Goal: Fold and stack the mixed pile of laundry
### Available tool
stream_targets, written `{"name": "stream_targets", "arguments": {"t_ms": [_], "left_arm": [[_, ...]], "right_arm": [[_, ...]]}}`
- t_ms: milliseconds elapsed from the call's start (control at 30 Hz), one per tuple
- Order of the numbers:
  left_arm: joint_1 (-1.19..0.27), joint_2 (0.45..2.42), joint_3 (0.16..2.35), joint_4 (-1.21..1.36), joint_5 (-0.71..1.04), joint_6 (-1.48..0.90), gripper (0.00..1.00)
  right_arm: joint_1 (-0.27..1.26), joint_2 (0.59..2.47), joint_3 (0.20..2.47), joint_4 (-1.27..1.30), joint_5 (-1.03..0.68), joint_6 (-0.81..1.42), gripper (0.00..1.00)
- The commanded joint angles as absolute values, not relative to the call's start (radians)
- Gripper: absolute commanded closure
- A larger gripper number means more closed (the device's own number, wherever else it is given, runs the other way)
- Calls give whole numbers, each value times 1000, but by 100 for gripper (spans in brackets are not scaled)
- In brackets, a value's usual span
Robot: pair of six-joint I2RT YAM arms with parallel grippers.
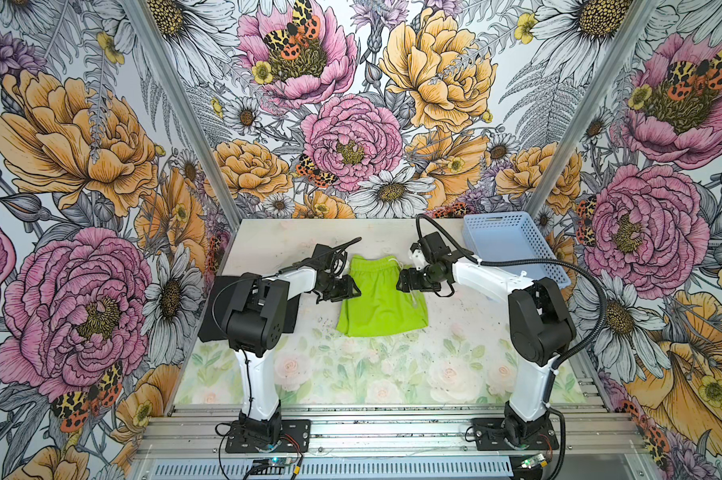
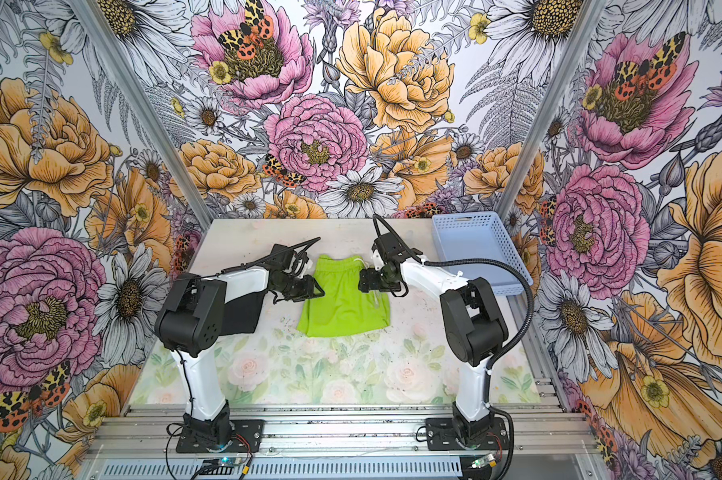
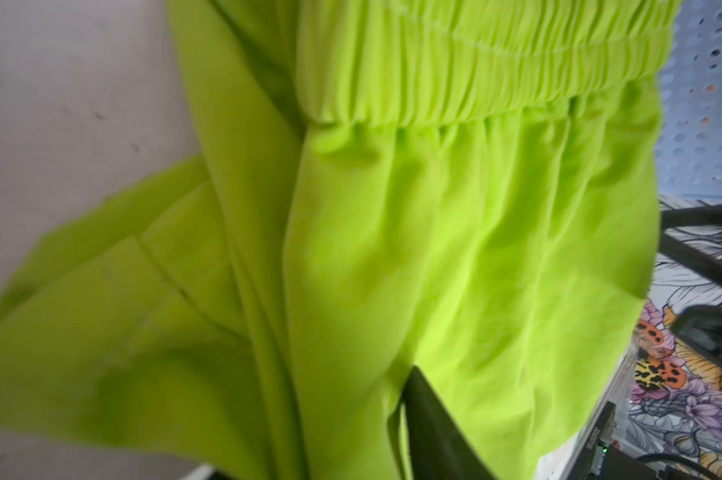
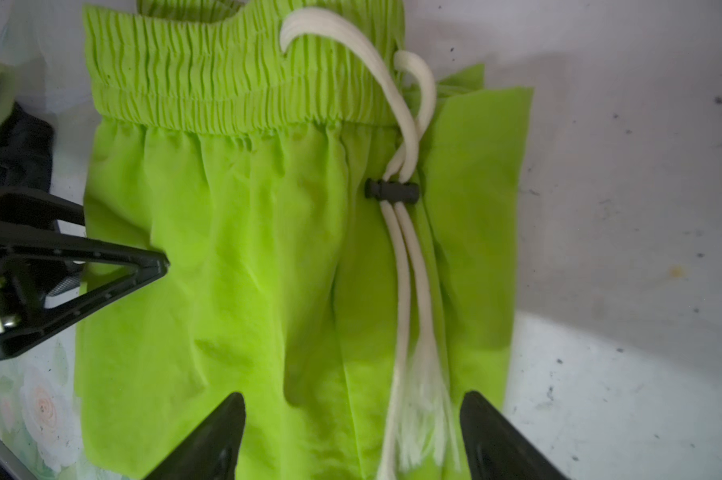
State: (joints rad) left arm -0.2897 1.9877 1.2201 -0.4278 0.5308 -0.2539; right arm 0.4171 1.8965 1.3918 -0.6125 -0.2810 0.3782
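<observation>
The lime-green shorts (image 1: 382, 299) lie halved lengthwise mid-worktop (image 1: 454, 332), waistband at the far end. The right tool (image 4: 353, 399) hangs open over their drawstring (image 4: 405, 257). The left tool (image 1: 353, 291) meets the opposite edge, and I cannot tell whether it grips. Best to pinch both layers, fold waistband to hem with the cord inside, then stack on the black T-shirt (image 2: 245, 311).

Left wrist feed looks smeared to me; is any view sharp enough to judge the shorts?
Left wrist view: motion-blurred, lime-green shorts fill it, only the waistband gathers readable. Right wrist view: waistband and cord lock crisp, drawstring ends smeared. Both top views: sharp, evenly lit, no glare on the lime-green shorts.
</observation>
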Motion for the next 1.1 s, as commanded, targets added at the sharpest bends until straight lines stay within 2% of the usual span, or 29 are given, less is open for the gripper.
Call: {"name": "stream_targets", "arguments": {"t_ms": [0, 133, 367, 633, 1067], "left_arm": [[-313, 2094, 1162, -555, 503, -252, 75], [-309, 2090, 1181, -555, 519, -241, 100], [-247, 1960, 1201, -659, 512, -195, 100], [-110, 1754, 1314, -965, 372, -32, 100], [5, 1703, 1425, -1136, 313, 137, 100]], "right_arm": [[403, 1822, 1369, -571, -274, 392, 17], [395, 1788, 1343, -558, -281, 403, 17], [391, 1733, 1320, -554, -294, 414, 16], [390, 1710, 1312, -551, -315, 423, 16], [390, 1723, 1312, -563, -360, 415, 16]]}}
